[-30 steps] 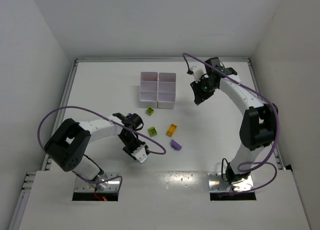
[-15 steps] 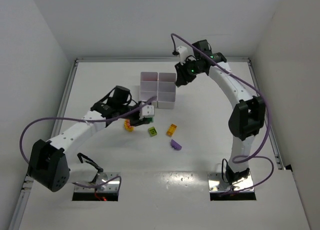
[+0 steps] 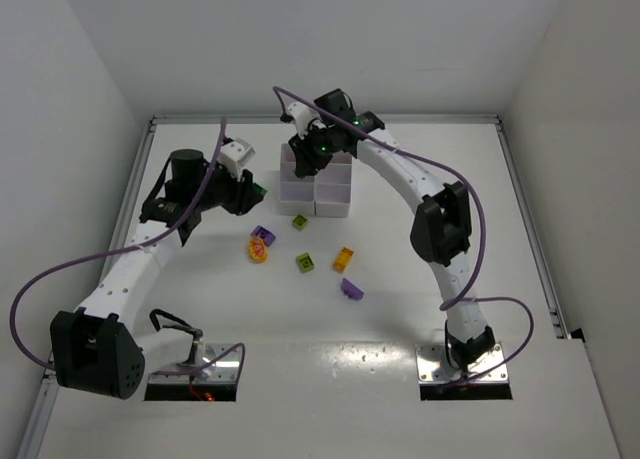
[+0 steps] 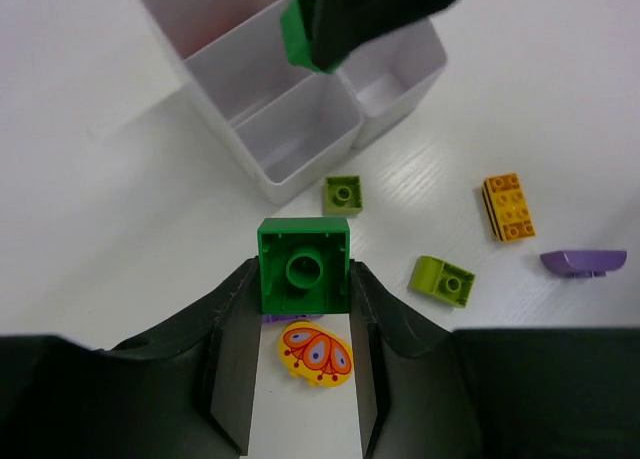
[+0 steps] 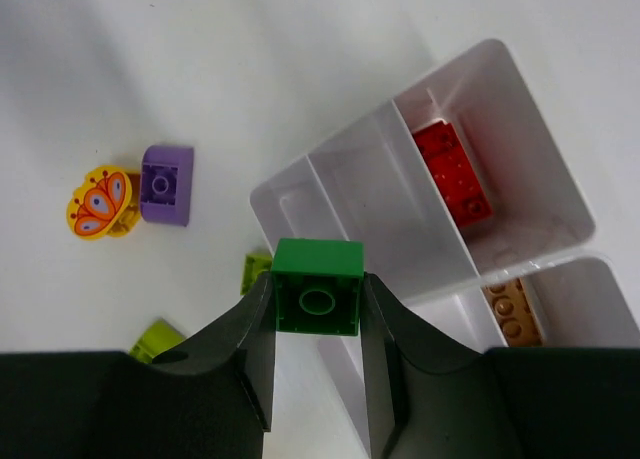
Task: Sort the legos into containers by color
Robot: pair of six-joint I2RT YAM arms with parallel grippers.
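We see the left arm reach from its base at the lower left of the top view up and to the right, wrist bent, with the left gripper (image 4: 304,279) above the table to the left of the tray (image 3: 333,207). Its fingers are clamped on a green brick (image 4: 304,264), hollow underside facing the wrist camera.

The right arm rises from the lower right and arcs far over to the upper centre. The right gripper (image 5: 318,299) hangs above the upper left part of the tray, pinching a second green brick (image 5: 319,279).

On the white table (image 3: 220,289), going left to right below the tray, we find a purple brick (image 3: 263,235) touching a yellow butterfly piece (image 3: 259,250), a small lime brick (image 3: 300,221), a larger lime brick (image 3: 305,263), an orange brick (image 3: 344,260) and a purple wedge (image 3: 350,289).

In the right wrist view a red brick (image 5: 452,171) lies in one compartment and an orange-brown brick (image 5: 512,311) in the next.

Plain white walls (image 3: 300,39) close the table in on three sides
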